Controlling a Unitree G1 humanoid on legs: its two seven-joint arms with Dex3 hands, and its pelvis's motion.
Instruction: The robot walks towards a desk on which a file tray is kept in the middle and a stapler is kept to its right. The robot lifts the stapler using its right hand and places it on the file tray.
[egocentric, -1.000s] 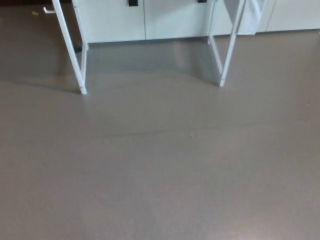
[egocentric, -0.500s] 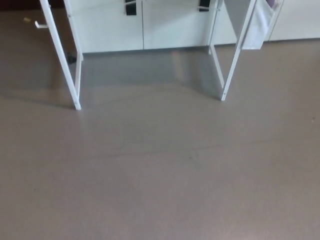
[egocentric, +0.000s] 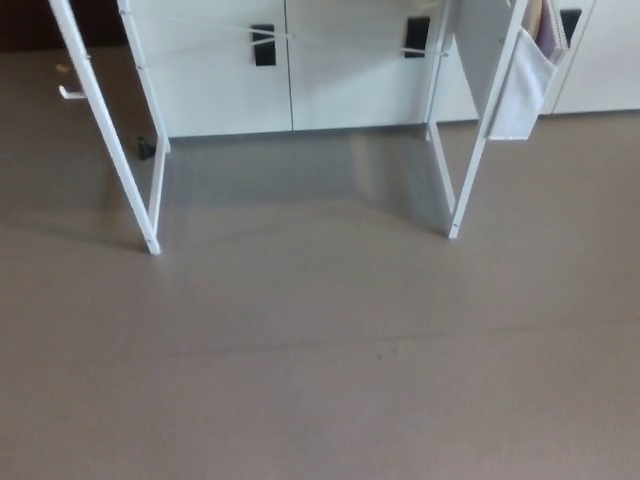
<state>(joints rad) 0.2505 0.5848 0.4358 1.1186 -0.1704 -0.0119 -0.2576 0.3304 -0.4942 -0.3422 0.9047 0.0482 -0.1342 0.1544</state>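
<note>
Grey floor (egocentric: 320, 380), white desk legs (egocentric: 153, 235)

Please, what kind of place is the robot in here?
Probably an office: white desk legs on a smooth grey-brown floor, white cabinets with black handles behind, and a white hanging pocket that seems to hold papers.

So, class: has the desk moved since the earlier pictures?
No. The desk legs sit lower in view, but so do the cabinets behind; the camera moved instead.
</note>
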